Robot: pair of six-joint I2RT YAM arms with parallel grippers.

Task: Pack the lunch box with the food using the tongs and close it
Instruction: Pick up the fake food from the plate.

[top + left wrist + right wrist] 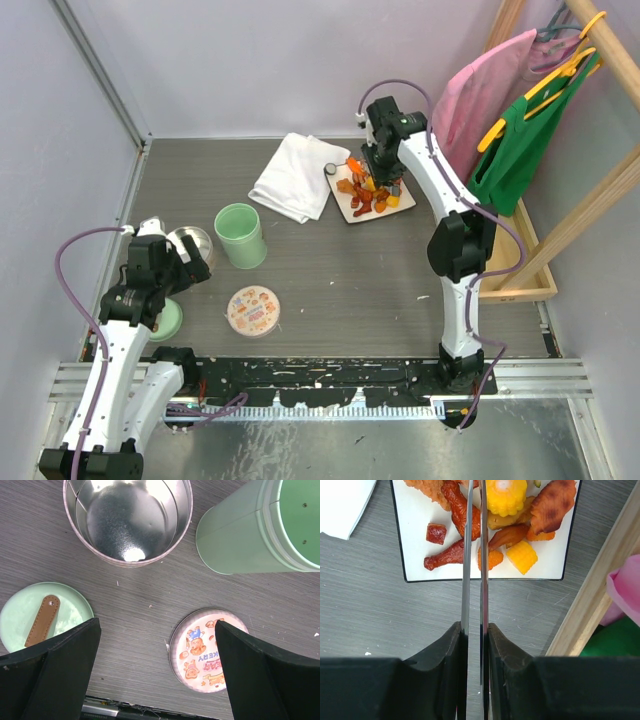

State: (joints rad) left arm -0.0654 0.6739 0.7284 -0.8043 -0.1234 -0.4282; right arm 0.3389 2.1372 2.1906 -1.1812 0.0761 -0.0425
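The food (451, 555), small orange, red, yellow and brown pieces, is heaped on a white square plate (415, 545) at the back of the table (370, 197). My right gripper (475, 630) hangs over the plate's back part, shut on the tongs (465, 555). Their two thin arms are squeezed almost together and their tips reach in among the pieces. Whether a piece is pinched I cannot tell. The lunch box stands in parts at the left: a mint-green tub (240, 235) and a steel pot (125, 520). My left gripper (157, 670) hovers open beside them, holding nothing.
A round lid with cartoon bears (200, 650) and a mint-green lid with a brown strap (42, 620) lie flat near the left gripper. A folded white cloth (295, 175) lies left of the plate. A wooden rack (560, 240) with pink and green clothes borders the right side.
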